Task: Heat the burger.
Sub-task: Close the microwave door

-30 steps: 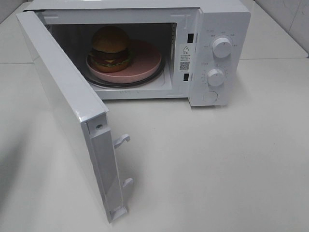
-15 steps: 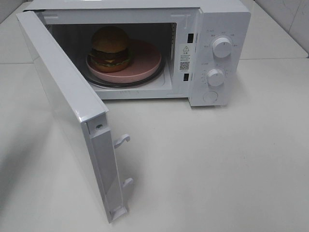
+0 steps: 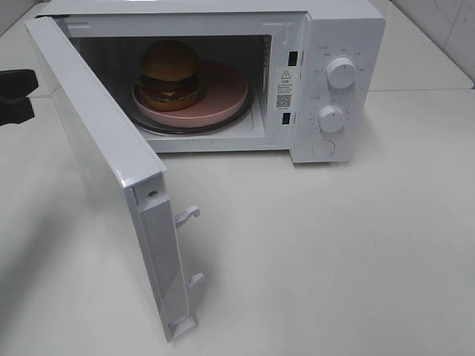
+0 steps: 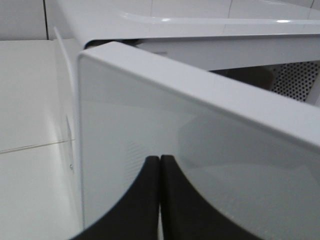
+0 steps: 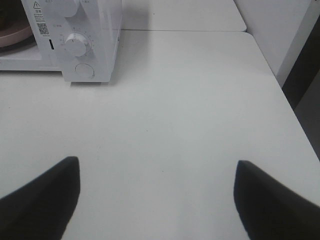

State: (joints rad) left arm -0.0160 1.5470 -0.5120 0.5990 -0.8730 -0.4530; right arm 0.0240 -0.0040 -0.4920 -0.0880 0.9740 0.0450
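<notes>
"So, how does the left gripper (image 4: 160, 165) stand?"

"Clenched. Its two dark fingers (image 4: 142, 200) press flat together with nothing between them, close in front of the outer face of the open door (image 4: 210, 165). Whether they touch it cannot be told."

"And the right gripper (image 5: 157, 162)?"

"Released. Its fingers (image 5: 45, 195) are spread wide and hold nothing above the white table (image 5: 175, 100). The microwave (image 5: 95, 30) and its knobs (image 5: 76, 44) sit ahead of it, off to one side and well apart."

"The burger (image 3: 170, 74)?"

"It sits beyond the door from the left gripper, inside the microwave on a pink plate (image 3: 223, 93) over the glass turntable (image 3: 245, 115)."

"The room?"

"A pale tiled wall (image 3: 438, 22) rises behind the table."
</notes>
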